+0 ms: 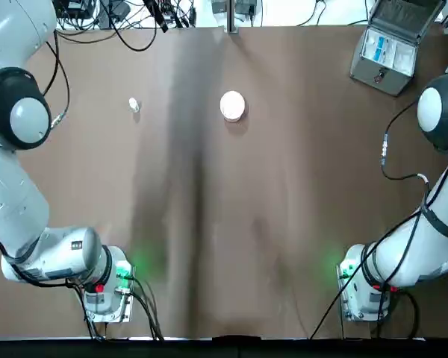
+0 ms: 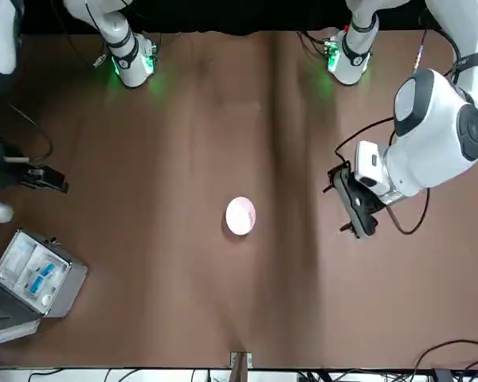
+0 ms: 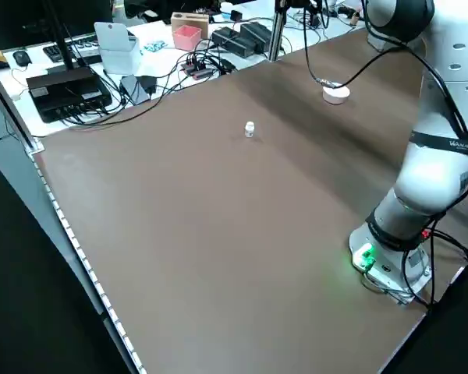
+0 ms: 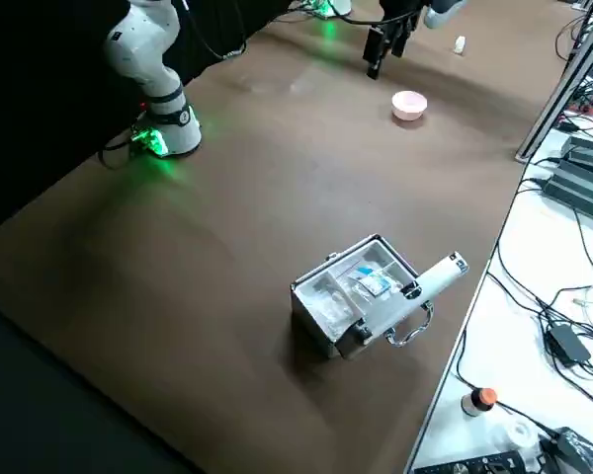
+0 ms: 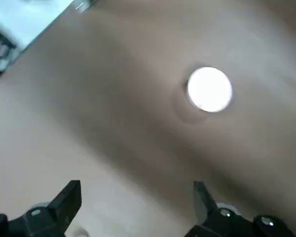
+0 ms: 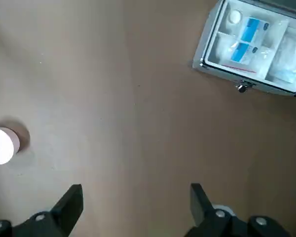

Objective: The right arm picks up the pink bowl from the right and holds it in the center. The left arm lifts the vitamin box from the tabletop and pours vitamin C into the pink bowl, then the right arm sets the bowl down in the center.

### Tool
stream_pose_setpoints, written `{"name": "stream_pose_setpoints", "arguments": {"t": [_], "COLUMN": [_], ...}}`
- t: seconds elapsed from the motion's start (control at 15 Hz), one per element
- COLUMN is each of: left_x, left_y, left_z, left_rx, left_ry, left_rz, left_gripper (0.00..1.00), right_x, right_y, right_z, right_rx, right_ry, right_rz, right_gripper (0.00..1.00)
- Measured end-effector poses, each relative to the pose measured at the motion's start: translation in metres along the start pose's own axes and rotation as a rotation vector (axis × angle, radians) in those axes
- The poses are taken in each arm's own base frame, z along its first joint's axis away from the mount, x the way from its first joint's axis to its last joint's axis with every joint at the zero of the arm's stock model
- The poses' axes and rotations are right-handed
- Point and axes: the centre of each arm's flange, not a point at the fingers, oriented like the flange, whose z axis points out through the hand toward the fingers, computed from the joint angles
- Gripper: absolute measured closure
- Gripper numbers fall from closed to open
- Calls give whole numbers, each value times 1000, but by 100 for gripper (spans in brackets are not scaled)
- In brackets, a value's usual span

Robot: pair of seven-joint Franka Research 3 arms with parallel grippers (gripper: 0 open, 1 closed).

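Observation:
The pink bowl [image 1: 232, 105] rests on the tabletop [image 1: 284, 224] near the far middle, also seen as the pink bowl [image 2: 240, 216]. To its left stands the tiny whitish vitamin box [image 1: 134, 104], untouched. My left gripper [image 2: 360, 223] hangs above the table on the vitamin box's side and hides that box in the front view. In the left wrist view this gripper [image 5: 135, 202] is open and empty, with the bowl [image 5: 209, 89] beyond it. My right gripper [image 6: 134, 200] is open and empty, high over the right side, with the bowl [image 6: 0, 145] far off.
A grey hinged case [image 1: 388, 48] with blue-white contents lies open at the far right corner. Cables and equipment line the table's far edge [image 1: 134, 22]. The arm bases [image 1: 108, 287] sit at the near edge. Bare brown surface stretches between the bowl and the bases.

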Motion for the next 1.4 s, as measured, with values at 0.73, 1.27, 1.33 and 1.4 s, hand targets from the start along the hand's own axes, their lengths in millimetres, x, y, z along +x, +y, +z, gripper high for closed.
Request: {"name": "stream_pose_setpoints", "arguments": {"t": [0.73,1.27,1.33,1.4], "left_x": [-24,-60,-65,-69], "left_y": [-17,-41,-43,-44], "left_z": [-41,-67,-66,-66], "left_rx": [294,309,305,303], "left_ry": [-50,-126,-151,-171], "left_rz": [-715,-812,-823,-831], "left_gripper": [0,0,0,0], "right_x": [-52,-73,-74,-75], "right_y": [36,46,47,47], "right_z": [-51,-67,-68,-69], "right_rx": [53,52,51,49], "right_ry": [45,62,65,67], "right_rz": [11,-13,-11,-11], "right_gripper": [2,2,2,2]}}
